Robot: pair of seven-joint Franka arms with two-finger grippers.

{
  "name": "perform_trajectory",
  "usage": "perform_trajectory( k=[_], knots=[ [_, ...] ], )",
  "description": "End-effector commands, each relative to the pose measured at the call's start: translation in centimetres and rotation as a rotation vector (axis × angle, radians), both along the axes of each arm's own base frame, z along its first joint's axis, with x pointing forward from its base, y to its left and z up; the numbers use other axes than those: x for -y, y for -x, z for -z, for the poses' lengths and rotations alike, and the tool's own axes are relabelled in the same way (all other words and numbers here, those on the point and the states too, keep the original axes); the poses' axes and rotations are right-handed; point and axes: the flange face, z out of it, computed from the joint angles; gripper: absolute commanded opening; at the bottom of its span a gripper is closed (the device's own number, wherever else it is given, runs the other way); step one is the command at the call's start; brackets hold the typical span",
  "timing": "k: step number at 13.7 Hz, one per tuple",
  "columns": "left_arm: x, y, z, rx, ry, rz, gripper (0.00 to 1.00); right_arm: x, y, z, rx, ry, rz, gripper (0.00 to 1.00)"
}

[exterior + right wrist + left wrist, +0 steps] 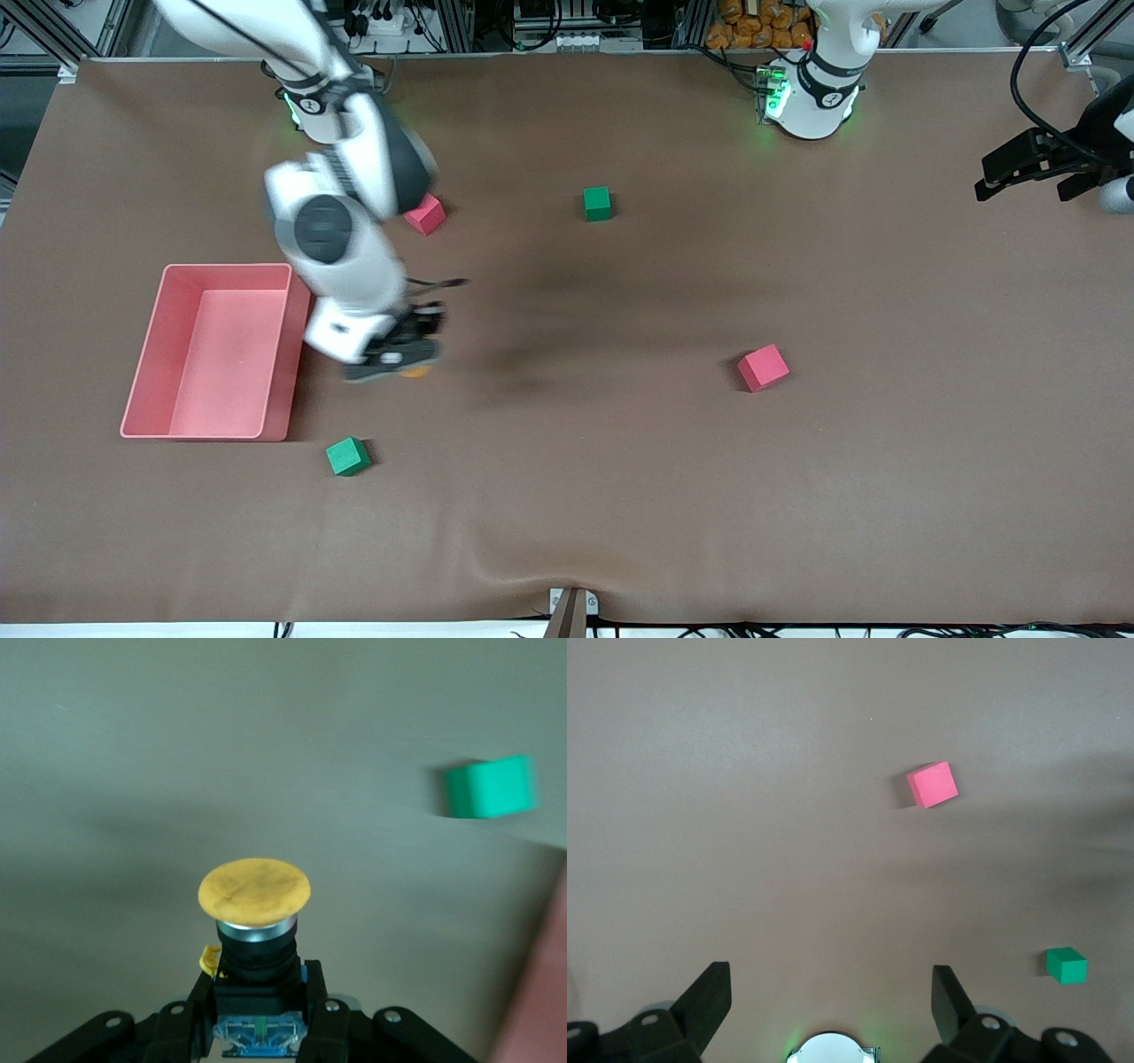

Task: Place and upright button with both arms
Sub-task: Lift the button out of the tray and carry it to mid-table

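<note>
While your right gripper point(403, 354) pinches the button point(254, 904) by its body above the table point(620, 496) beside the pink bin point(142, 390), move quickly, cap down; left gripper point(831, 1010) waits spread at the table's edge.
</note>
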Motion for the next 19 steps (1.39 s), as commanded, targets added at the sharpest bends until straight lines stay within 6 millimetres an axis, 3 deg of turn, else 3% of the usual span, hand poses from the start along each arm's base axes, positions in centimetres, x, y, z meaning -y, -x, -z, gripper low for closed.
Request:
perform_trajectory(
  k=[1,4,7,10,12,15,16,17,18,19],
  knots=[
    [0.1,-0.1,0.2,-0.012,0.014,0.009,1.0,-8.1,-0.2,2.8,0.04,-0.009,0.099,0.08],
    [0.2,-0.3,0.4,-0.017,0.017,0.019,1.0,-15.2,2.9,5.4,0.118,-0.093,0.067,0.08],
    [0.5,-0.4,0.9,-0.026,0.017,0.027,1.0,-19.7,5.9,8.1,0.144,-0.13,0.087,0.14],
    [0.6,-0.6,1.1,-0.03,0.017,0.03,1.0,-22.1,8.6,11.6,0.121,-0.125,0.139,0.16],
    [0.8,-0.6,1.2,-0.032,0.017,0.03,1.0,-23.9,10.7,14.3,0.119,-0.121,0.128,0.23],
    [1.6,-0.6,1.4,-0.04,0.017,0.037,1.0,-24.4,11.7,15.4,0.138,-0.083,0.091,0.33],
    [2.3,-0.6,1.6,-0.048,0.016,0.046,1.0,-24.4,11.9,15.9,0.135,-0.077,0.088,0.46],
    [2.5,-0.6,1.7,-0.051,0.017,0.052,1.0,-24.3,11.7,16.1,0.136,-0.077,0.096,0.82],
    [2.5,-0.6,1.8,-0.053,0.017,0.054,1.0,-24.3,11.7,16.0,0.137,-0.073,0.102,1.0],
    [2.5,-0.6,1.8,-0.053,0.017,0.054,1.0,-24.0,11.2,15.4,0.148,-0.071,0.105,1.0]
  ],
)
